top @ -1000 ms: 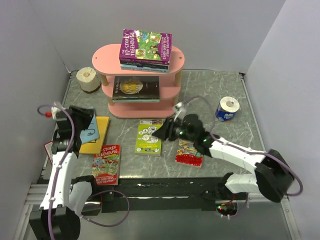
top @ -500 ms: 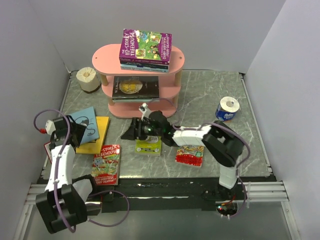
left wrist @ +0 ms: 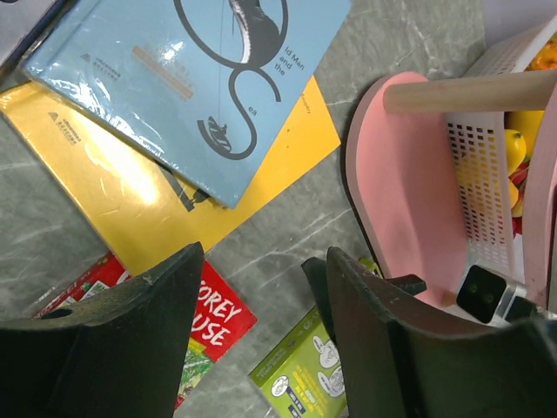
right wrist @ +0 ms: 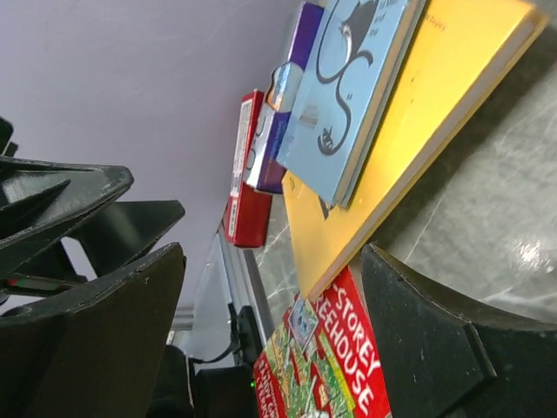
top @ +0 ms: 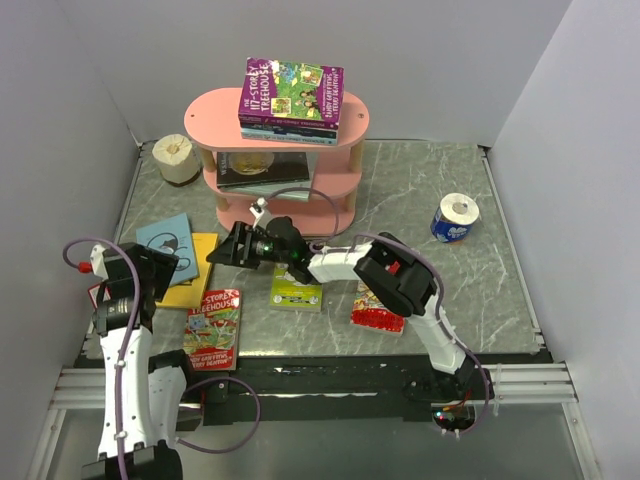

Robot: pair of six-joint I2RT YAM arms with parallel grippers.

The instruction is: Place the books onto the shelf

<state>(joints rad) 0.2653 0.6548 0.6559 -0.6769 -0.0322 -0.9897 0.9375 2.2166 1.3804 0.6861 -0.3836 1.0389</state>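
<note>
The pink shelf [top: 352,122] stands at the back, with a purple book [top: 290,92] stacked on top and a black book [top: 265,170] on its middle board. On the table lie a light blue book [top: 163,238] on a yellow book [top: 198,275], a red Treehouse book [top: 213,325], a lime green book [top: 297,292] and another red book [top: 378,312]. My right gripper [top: 218,252] reaches far left, open and empty, low beside the yellow book [right wrist: 418,131] and red book [right wrist: 339,366]. My left gripper [top: 160,268] is open and empty above the table, beside the light blue book.
Paper rolls stand at the back left [top: 177,158] and at the right [top: 455,218]. More books [right wrist: 248,187], red and purple, lie at the table's left edge by the wall. The right arm stretches across in front of the shelf [left wrist: 409,192].
My right arm has swung left past the lime green book toward the yellow one, its jaws opening wider. My left gripper has pulled back off the light blue book and opened.
</note>
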